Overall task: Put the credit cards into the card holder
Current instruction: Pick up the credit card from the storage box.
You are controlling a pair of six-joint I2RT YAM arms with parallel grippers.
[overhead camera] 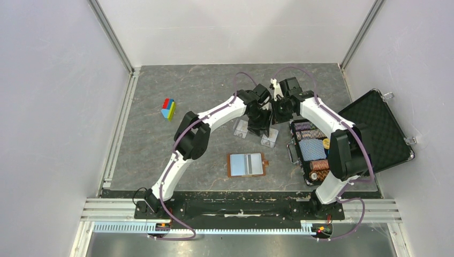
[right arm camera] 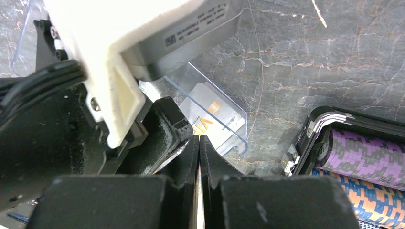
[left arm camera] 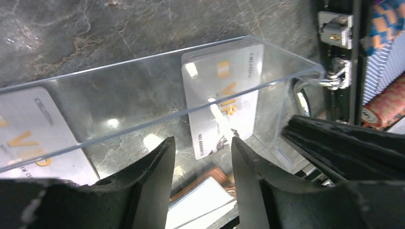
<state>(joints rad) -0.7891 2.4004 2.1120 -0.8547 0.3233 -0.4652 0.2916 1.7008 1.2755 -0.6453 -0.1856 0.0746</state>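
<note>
Pick setup: left gripper (left arm camera: 203, 149) hovering over clear tray (left arm camera: 119, 90), jaws half apart for credit cards (left arm camera: 222, 95); right gripper (right arm camera: 198, 141) waiting alongside, closed.

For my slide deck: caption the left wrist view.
Open left gripper over a clear tray holding VIP credit cards.

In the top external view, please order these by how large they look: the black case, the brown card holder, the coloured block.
1. black case, clearly largest
2. card holder
3. coloured block, smallest
</note>
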